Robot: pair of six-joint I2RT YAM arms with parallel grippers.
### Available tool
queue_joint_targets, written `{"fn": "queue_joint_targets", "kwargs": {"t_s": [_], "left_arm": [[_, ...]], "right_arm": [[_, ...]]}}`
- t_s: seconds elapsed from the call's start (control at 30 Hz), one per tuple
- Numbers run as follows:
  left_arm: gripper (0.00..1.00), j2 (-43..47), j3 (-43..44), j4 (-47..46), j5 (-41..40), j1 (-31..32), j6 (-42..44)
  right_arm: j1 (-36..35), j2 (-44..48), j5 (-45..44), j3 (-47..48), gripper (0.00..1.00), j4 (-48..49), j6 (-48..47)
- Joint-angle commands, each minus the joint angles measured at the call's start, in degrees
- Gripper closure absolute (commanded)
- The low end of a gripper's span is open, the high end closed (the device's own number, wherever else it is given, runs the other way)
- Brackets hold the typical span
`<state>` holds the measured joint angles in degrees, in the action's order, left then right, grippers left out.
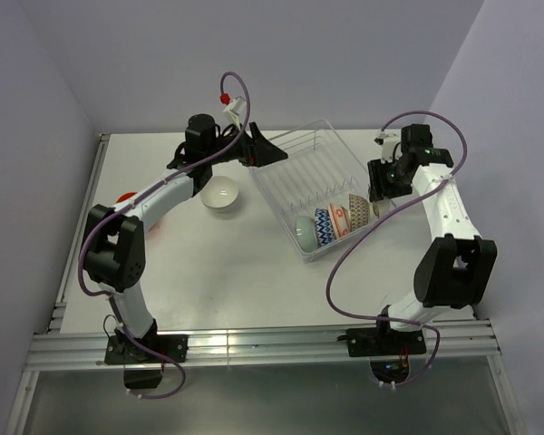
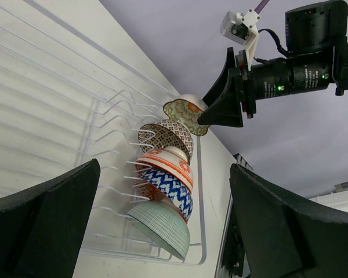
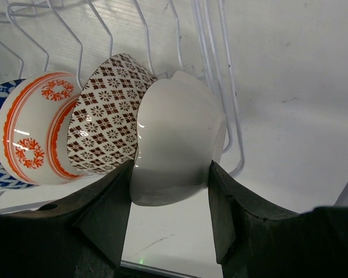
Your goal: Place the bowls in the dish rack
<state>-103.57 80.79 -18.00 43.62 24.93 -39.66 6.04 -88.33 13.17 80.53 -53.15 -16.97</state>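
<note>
1. At the rack's [image 1: 299,159] right corner, your right gripper [image 3: 169,168] is clamped on the scalloped bowl [image 3: 180,133], which stands on edge just beside the brown-patterned bowl [image 3: 107,121].
2. Seat its rim between prongs before releasing; otherwise, I judge, it could tip over the rack wall.
3. Open slowly, then lift straight out.
4. Your left gripper [image 1: 263,149] hangs wide and empty at the rack's far-left side; the white bowl [image 1: 220,193] waits mid-table.

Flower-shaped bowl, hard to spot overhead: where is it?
Right wrist view: flower-shaped bowl in the right gripper, at the rack's right end, beside the brown-patterned bowl.
</note>
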Motion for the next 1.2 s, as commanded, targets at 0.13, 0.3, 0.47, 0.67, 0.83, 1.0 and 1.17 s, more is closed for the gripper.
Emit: {"fn": "queue_joint_targets", "kwargs": {"t_s": [0.13, 0.3, 0.47, 0.67, 0.83, 1.0, 1.17], "left_arm": [[0.00, 3.37, -0.11, -0.90, -0.11, -0.14, 1.34], [0.00, 3.29, -0.02, -0.63, -0.02, -0.14, 1.60], [0.01, 3.20, -0.11, -0.55, -0.02, -0.14, 1.69], [0.01, 3.37, -0.46, -0.63, -0.02, -0.23, 1.86], [0.00, 3.72, -0.99, -0.63, -0.11, -0.14, 2.04], [0.01, 4.08, -1.69, -1.07, -0.20, -0.32, 2.04], [0.01, 4.25, -1.96, -1.16, -0.20, -0.41, 1.95]], "right_arm": [[-1.56, -0.61, -4.37, -1.08, 1.00, 3.57, 1.94], [-3.14, -1.14, -7.27, -1.43, 1.00, 4.01, 3.43], [-4.90, -1.23, -9.48, -2.04, 1.00, 4.19, 4.58], [-5.43, -2.72, -10.09, -2.05, 1.00, 3.05, 5.54], [-5.78, -3.77, -12.46, -2.22, 0.77, 2.69, 6.60], [-5.78, -3.60, -15.18, -2.57, 0.78, 3.22, 7.92], [-5.78, -4.83, -15.90, -2.13, 0.77, 1.56, 10.20]]}}
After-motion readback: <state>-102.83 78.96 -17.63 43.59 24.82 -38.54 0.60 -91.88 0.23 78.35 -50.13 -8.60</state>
